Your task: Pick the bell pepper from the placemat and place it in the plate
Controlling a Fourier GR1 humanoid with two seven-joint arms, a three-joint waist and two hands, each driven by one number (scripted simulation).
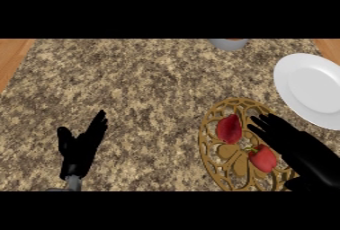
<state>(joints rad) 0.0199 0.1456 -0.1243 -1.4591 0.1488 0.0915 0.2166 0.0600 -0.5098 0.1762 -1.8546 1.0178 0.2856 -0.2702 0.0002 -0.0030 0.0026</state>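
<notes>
A dark red fruit lies on a round golden openwork placemat [214, 148] at the lower right, and a red bell pepper with a green stem [263, 158] lies nearer the front of the mat. My right hand [295, 143] reaches over the mat's right side with straight fingers, just right of both red pieces and holding nothing. A white plate [312, 90] sits at the right edge, beyond the mat. My left hand [81, 146] rests open at the lower left, fingers up.
A grey container [228, 43] is cut off by the top edge of the speckled granite counter [133, 90]. Wooden strips [12, 54] border the counter at the far left and right.
</notes>
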